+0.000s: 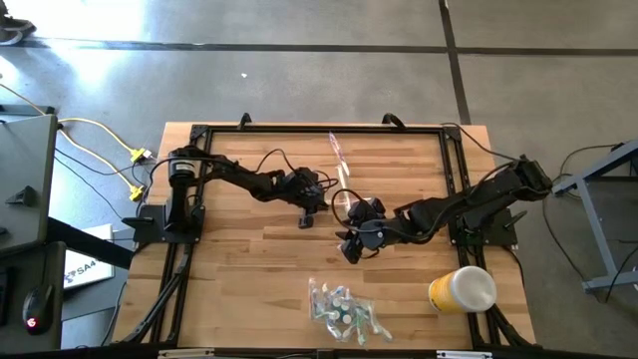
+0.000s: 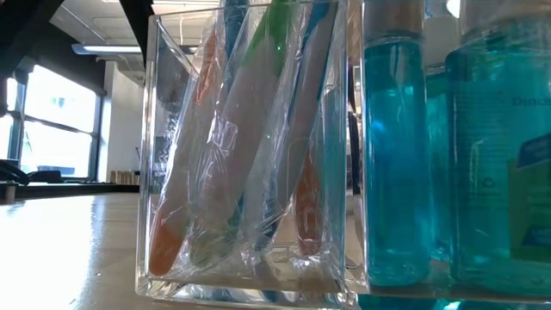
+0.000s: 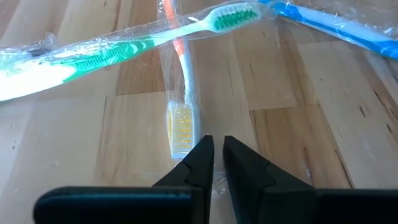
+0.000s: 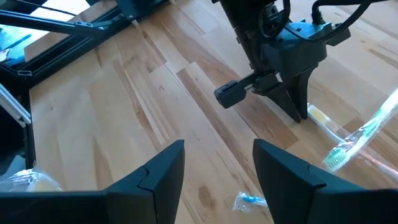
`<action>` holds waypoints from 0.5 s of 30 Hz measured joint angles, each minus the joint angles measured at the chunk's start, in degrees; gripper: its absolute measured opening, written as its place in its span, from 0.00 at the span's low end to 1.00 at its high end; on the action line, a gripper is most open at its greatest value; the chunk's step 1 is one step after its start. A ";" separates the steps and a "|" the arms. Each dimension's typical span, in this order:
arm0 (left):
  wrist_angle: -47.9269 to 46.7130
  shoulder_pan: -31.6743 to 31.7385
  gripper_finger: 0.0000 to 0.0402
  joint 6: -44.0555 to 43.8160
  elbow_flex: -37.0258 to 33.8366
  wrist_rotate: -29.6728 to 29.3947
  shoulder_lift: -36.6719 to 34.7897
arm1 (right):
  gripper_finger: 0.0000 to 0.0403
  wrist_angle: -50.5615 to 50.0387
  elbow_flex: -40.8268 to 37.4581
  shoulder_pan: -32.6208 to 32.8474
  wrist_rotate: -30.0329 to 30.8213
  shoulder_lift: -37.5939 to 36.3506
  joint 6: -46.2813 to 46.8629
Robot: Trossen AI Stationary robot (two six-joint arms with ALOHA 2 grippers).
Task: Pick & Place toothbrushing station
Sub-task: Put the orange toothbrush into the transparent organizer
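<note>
Orange-handled wrapped toothbrush (image 3: pixel 181 93) lies flat on my wooden surface (image 1: pixel 249 279), head just ahead of the left hand (image 3: pixel 217 155). That slick film could slide away as the nearly closed, empty fingers reach it. Right hand (image 4: pixel 217 165) hovers nearby, partly open.

Grey concrete floor (image 1: pixel 299 70) — bright windows (image 2: pixel 60 129)
</note>
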 joint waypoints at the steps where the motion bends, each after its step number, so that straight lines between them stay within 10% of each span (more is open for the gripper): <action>1: 0.01 0.00 0.11 -0.55 -0.02 0.05 0.02 | 0.45 0.00 0.00 0.00 0.00 0.00 0.05; 15: -11.84 -3.02 0.33 -0.70 -0.09 -4.96 -5.96 | 0.45 -0.26 0.00 -0.06 0.00 0.00 -1.59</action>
